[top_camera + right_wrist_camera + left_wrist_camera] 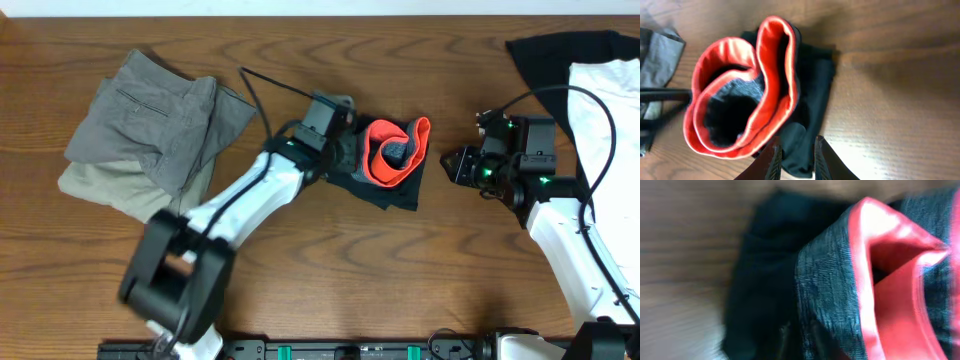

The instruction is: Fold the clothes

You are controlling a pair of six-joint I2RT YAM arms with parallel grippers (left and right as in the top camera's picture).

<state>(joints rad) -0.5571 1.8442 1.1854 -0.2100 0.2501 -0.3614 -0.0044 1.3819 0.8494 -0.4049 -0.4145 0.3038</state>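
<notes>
Crumpled black trousers [392, 160], red-lined waistband, lie at the left gripper [343, 140], its grip unclear in blur; right gripper [450, 165] nearby, slightly parted, empty.

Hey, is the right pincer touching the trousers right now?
Apart. The overhead view shows a strip of bare table between the right pincer and the red waistband of the trousers.

Black trousers [388, 192] bunched mid-table, red-lined waistband [378, 166] curled open; grey garments [150, 115] left.

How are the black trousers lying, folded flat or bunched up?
Bunched up: the trousers sit in a heap, red waistband curled open.
</notes>
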